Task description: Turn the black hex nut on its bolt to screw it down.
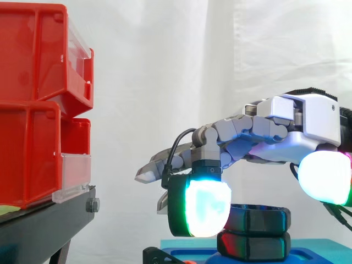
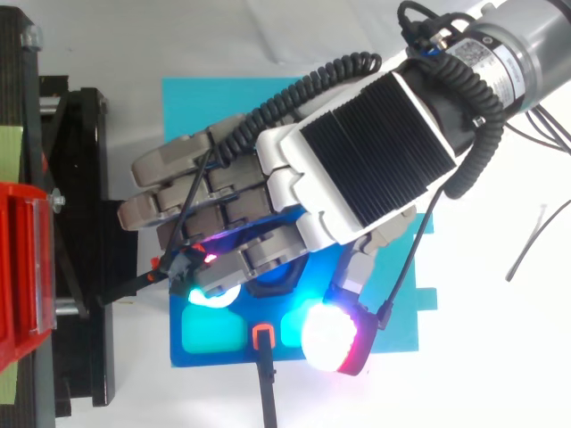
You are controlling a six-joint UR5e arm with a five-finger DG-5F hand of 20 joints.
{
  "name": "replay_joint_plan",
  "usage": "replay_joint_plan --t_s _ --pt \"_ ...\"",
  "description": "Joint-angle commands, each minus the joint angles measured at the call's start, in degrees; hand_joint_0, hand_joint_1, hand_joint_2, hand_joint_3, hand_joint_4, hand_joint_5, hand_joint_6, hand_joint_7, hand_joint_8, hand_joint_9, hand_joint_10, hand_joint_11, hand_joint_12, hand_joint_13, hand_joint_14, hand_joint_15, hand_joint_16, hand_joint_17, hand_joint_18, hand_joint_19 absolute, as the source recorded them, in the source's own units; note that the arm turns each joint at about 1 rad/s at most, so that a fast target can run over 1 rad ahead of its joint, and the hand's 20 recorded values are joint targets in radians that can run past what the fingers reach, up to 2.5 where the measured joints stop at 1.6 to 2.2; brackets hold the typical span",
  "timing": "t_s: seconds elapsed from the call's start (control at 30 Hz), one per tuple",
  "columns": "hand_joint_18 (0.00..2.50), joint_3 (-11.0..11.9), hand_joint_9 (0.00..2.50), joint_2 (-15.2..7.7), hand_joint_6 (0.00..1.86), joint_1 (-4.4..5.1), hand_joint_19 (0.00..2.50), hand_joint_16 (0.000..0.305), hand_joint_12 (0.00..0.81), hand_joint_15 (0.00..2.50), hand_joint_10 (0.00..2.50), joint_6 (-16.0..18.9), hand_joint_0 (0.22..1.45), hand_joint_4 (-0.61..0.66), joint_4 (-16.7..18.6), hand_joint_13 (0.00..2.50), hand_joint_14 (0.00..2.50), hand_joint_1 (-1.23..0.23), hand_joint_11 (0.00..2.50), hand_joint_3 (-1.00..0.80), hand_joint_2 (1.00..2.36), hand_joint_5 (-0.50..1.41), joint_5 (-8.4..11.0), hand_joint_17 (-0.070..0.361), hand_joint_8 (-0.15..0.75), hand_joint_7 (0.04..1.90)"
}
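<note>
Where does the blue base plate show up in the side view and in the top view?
Side view: the blue base plate runs along the bottom edge, right of centre, below the hand.
Top view: it lies below centre, its upper part covered by the hand.
Shared landmark: the red bins, at the left edge in both views.
</note>
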Motion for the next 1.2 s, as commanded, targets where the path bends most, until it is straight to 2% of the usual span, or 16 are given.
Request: replay_joint_plan --t_s 0.0,0.4,0.6,0.67,0.87,0.93,1.07,1.17 --pt "0.28 0.00 0.67 -0.02 0.50 -0.29 0.21 0.059 0.353 0.00 0.00 0.02 0.38 0.23 0.52 0.40 0.00 -0.22 0.11 -0.50 1.00 -0.12 -0.12 0.134 0.295 1.25" --pt "0.28 0.00 0.68 -0.02 0.50 -1.08 0.22 0.059 0.352 0.00 0.00 0.02 0.38 0.23 0.87 0.41 0.00 -0.23 0.11 -0.50 1.00 -0.12 -1.26 0.134 0.295 1.25" --pt "0.29 0.00 0.68 -0.02 0.50 -1.96 0.21 0.059 0.351 0.00 0.00 0.02 0.38 0.23 1.31 0.41 0.00 -0.24 0.12 -0.50 1.00 -0.12 -2.05 0.134 0.294 1.24" --pt "0.29 0.00 0.69 0.06 0.50 -2.58 0.21 0.060 0.352 0.00 0.00 0.02 0.38 0.22 1.31 0.41 0.00 -0.25 0.11 -0.50 1.00 -0.12 -3.11 0.134 0.294 1.24" --pt "0.29 0.00 0.69 -0.02 0.50 -3.28 0.21 0.060 0.351 0.00 0.00 0.02 0.38 0.23 1.92 0.42 0.00 -0.29 0.12 -0.50 1.00 -0.12 -3.99 0.134 0.294 1.22" --pt "0.29 0.00 0.69 -0.02 0.50 -3.81 0.21 0.060 0.351 0.00 0.01 0.02 0.38 0.23 2.54 0.42 0.00 -0.30 0.11 -0.50 1.00 -0.12 -4.52 0.134 0.290 1.20" --pt "0.30 0.17 0.69 -0.02 0.50 -4.16 0.21 0.060 0.351 0.00 0.00 0.46 0.38 0.24 2.54 0.42 0.00 -0.32 0.11 -0.50 1.00 -0.12 -5.13 0.134 0.287 1.16" --pt "0.30 1.32 0.69 -0.02 0.50 -4.25 0.21 0.060 0.351 0.00 0.00 0.90 0.38 0.25 2.19 0.42 0.00 -0.33 0.12 -0.50 1.00 -0.12 -5.48 0.134 0.287 1.14"
